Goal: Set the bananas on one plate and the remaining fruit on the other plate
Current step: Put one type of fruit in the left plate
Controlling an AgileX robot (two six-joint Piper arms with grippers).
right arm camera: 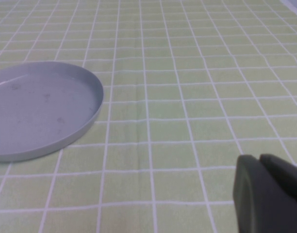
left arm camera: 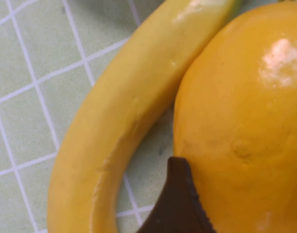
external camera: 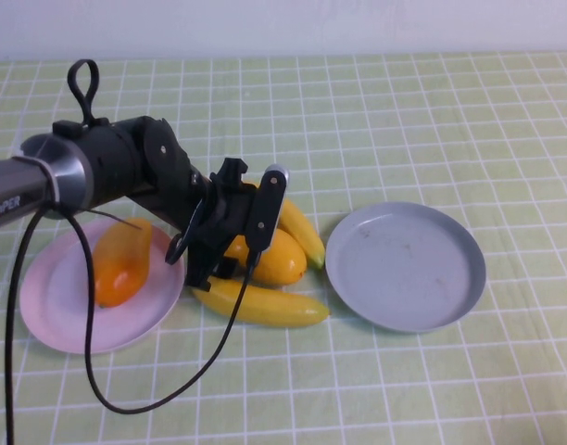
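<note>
One orange mango-like fruit [external camera: 121, 264] lies on the pale pink plate [external camera: 52, 306] at the left. The second one [external camera: 279, 258] lies on the cloth between the two bananas, one in front [external camera: 265, 304] and one behind [external camera: 302, 232]. My left gripper [external camera: 230, 246] is down over this fruit's left end, closed on it. In the left wrist view the fruit [left arm camera: 245, 121] fills the right side, one dark finger [left arm camera: 175, 204] touches its edge, and a banana [left arm camera: 124, 126] curves beside it. The grey-blue plate [external camera: 404, 269] is bare. My right gripper [right arm camera: 259, 162] is shut, right of that plate [right arm camera: 41, 107].
A green checked cloth [external camera: 404, 120] covers the table. The left arm's black cable [external camera: 89, 371] loops over the pink plate's front and the cloth. A pale wall runs along the table's far edge.
</note>
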